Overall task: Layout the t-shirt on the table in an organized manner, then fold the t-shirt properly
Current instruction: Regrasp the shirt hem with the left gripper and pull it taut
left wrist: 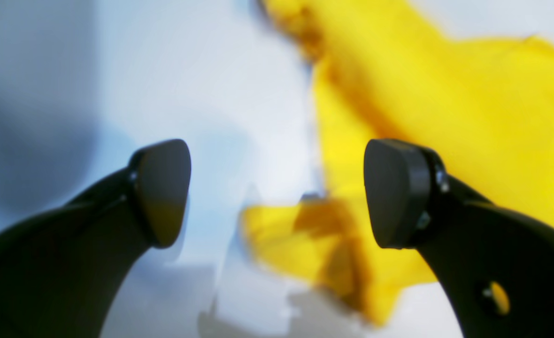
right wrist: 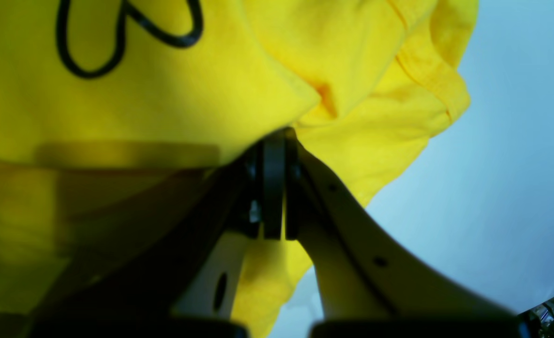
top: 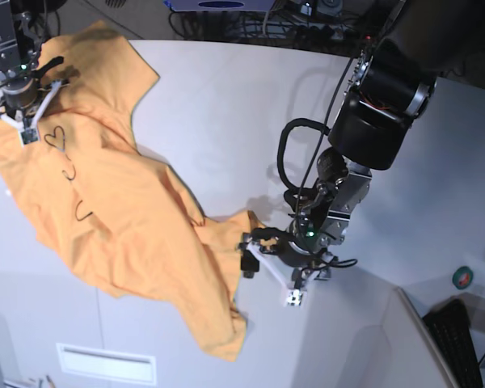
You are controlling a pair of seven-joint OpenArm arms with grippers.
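The orange t-shirt [top: 121, 210] lies crumpled across the left of the white table [top: 226, 105], running from the far left corner to the near middle, black lettering up. My right gripper [top: 34, 113] is shut on a fold of the t-shirt [right wrist: 164, 94] near the lettering; in the right wrist view the right gripper [right wrist: 274, 141] has its pads pressed together on cloth. My left gripper [top: 255, 252] is open and empty, just right of the shirt's near corner. In the blurred left wrist view, the left gripper [left wrist: 277, 192] hovers over the shirt's edge [left wrist: 446, 117] and bare table [left wrist: 211, 94].
Cables and equipment [top: 307, 24] line the far table edge. A keyboard [top: 461, 339] and a small green tape roll [top: 463, 277] sit at the near right. A white panel [top: 105, 364] lies at the near left edge.
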